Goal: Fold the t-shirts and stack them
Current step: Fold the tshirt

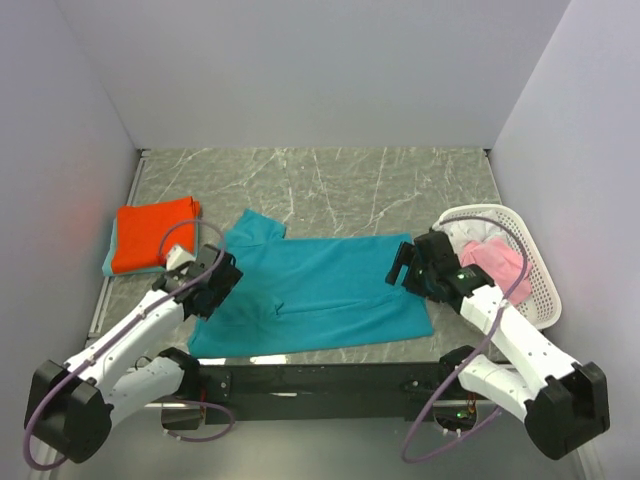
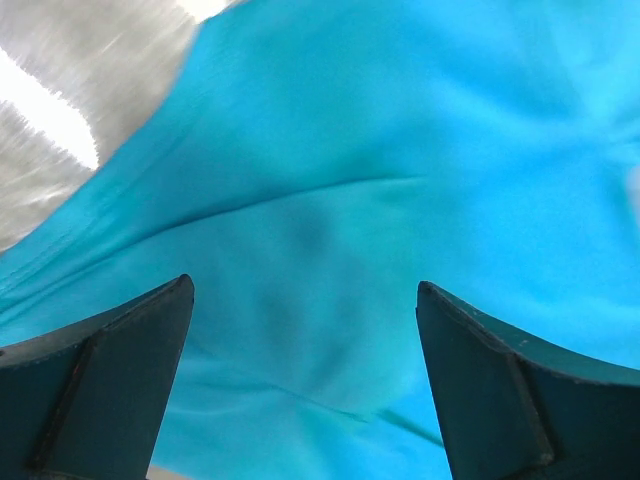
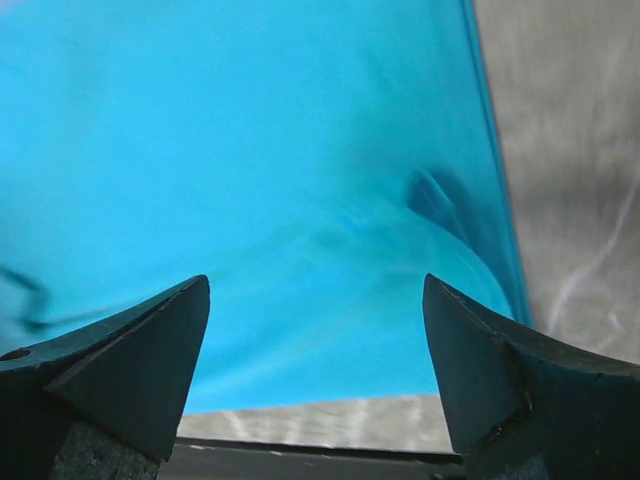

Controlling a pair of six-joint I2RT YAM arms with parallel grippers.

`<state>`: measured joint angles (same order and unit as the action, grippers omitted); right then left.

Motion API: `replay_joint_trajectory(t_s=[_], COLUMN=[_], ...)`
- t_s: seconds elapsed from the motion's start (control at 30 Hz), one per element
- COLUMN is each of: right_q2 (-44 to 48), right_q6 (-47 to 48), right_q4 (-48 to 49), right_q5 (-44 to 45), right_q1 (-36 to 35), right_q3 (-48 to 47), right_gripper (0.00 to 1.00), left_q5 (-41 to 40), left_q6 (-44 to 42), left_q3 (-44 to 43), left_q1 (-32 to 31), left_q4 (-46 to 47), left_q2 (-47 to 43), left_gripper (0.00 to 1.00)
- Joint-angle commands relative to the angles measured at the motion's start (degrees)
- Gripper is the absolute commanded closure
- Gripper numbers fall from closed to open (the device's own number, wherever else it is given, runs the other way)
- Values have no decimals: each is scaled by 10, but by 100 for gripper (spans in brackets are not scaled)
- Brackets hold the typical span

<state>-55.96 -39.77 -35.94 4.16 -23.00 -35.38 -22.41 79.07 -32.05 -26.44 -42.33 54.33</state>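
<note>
- Grey marble counter (image 1: 400,190) carries the teal-blue t-shirt (image 1: 320,290), spread flat at centre.
- Left end effector (image 1: 220,282) spread over its left side.
- Right end effector (image 1: 403,264) spread over its right edge.

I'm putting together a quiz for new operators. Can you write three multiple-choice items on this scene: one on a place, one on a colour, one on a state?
1. Where on the table is the folded orange-red shirt?
A) in the middle
B) at the far left
C) at the near right

2. What colour is the shirt spread flat in the middle?
A) pink
B) white
C) teal-blue

3. How does the left gripper stand?
A) wide open over the cloth
B) shut on a sleeve
C) shut on the orange-red shirt

Answers:
1. B, the top view shows it lying by the left wall.
2. C, the teal-blue shirt covers the centre of the table.
3. A, the left wrist view shows its fingers far apart with nothing pinched between them.
</note>
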Motion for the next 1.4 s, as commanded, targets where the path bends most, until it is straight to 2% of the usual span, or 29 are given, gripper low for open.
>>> replay_joint_trajectory(t_s=[0.0,0.13,0.3,0.47,0.6,0.87,0.9,0.97,1.17,1.37], right_q2=[23,7,-14,-21,-22,-20,-23,-26,-38,-50], right_q6=[19,25,36,51,65,82,83,85,91,91], right_q4=[-4,14,35,32,29,42,40,41,49,54], right_q5=[30,37,30,52,61,62,64,68,65,62], right_q1=[-2,-2,-2,0,3,9,9,12,16,18], right_q3=[-67,-119,-128,-117,-109,-91,-90,-88,-83,-80], right_gripper=[7,6,6,5,5,5,5,5,5,5], left_q5=[-45,-73,-63,-54,-58,-74,-73,-78,-69,-69], left_q6=[-38,-100,-162,-215,-232,-243,-240,-228,-216,-219], left_q3=[-89,-178,-336,-538,-664,-851,-864,-876,-819,-830], left_q1=[2,14,54,68,75,84,86,87,95,95], left_q4=[8,49,68,16,-29,-103,-113,-134,-112,-117], left_q2=[25,101,271,472,591,770,781,796,775,794], left_gripper=[0,1,0,1,1,21,26,29,32,35])
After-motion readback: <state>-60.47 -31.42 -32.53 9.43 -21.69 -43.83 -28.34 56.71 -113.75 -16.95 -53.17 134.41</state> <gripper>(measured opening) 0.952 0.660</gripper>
